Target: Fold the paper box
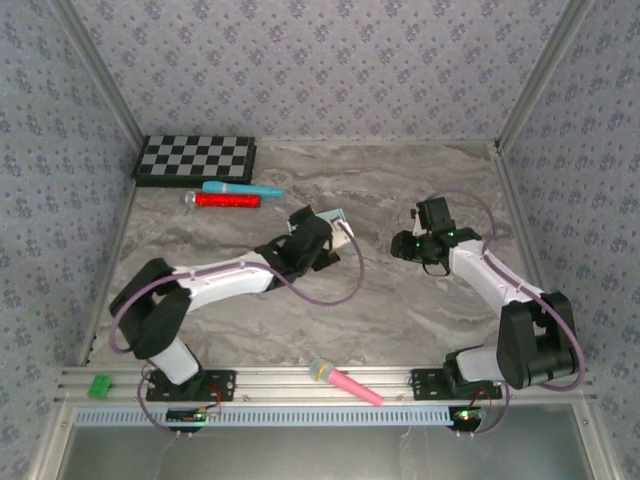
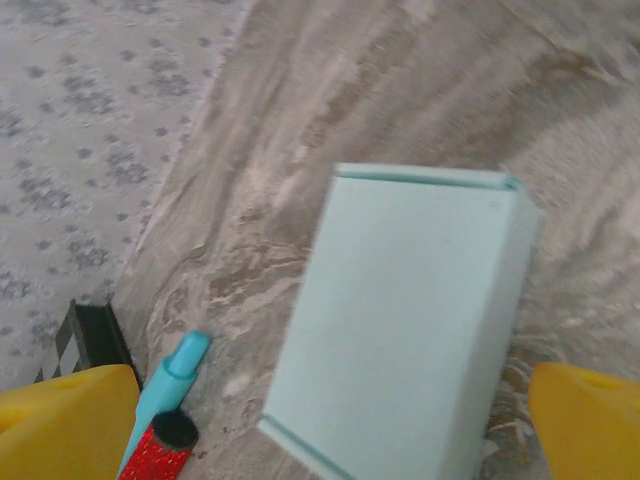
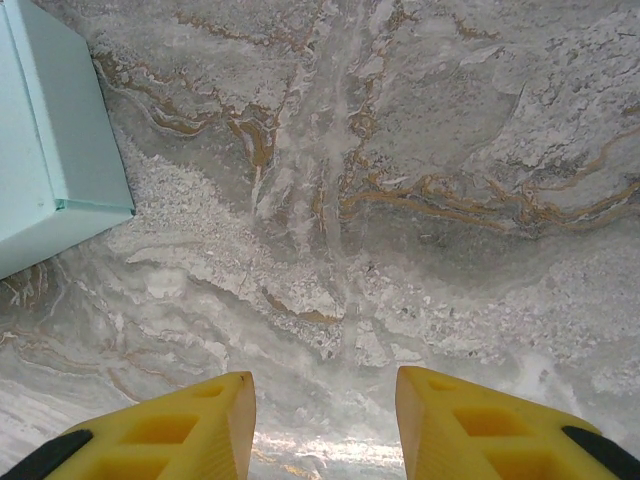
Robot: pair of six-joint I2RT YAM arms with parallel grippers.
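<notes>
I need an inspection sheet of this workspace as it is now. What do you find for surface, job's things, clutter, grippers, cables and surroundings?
Surface: marble-pattern table, no spill seen.
Job's things: paper box, formed into a box shape, lying on the table.
Clutter: checkerboard, teal pen, red tube at far left; pink toy and green block on the near rail.
Grippers: left gripper open, fingers either side of the box; right gripper open over bare table.
Cables: purple cable looping beside the left arm.
Surroundings: patterned walls.

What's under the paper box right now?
The paper box sits on the marble tabletop. Nothing sticks out at its visible edges; directly beneath is covered by the card.
</notes>
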